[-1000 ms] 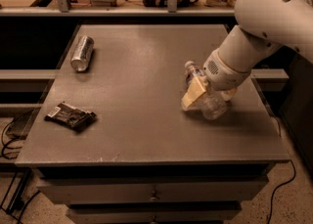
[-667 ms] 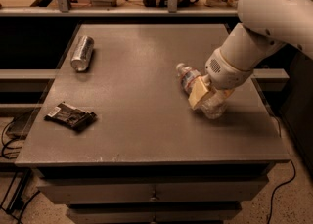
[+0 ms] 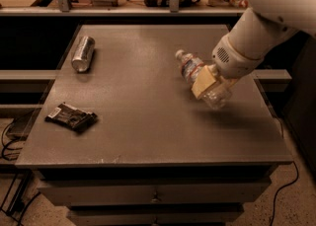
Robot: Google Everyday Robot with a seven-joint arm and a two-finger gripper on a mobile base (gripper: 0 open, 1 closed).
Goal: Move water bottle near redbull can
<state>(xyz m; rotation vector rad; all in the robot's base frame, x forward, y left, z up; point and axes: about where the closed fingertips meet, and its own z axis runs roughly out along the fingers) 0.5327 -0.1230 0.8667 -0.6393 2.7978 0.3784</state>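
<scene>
Shiny metal redbull can (image 3: 83, 53), clear ribbed plastic water bottle (image 3: 190, 67) in smooth gripper (image 3: 208, 87) over right side of matt table (image 3: 148, 121)

Single view only. Set high, in front of the table (image 3: 148, 136), past its near edge, tilted down and facing toward its far edge. Medium range: whole table top in frame, drawer fronts (image 3: 155, 195) under the near edge, shelf (image 3: 123, 9) beyond the far edge. Gripper (image 3: 207, 84) over the table's right part as seen, clamped on the water bottle (image 3: 190, 67).
</scene>
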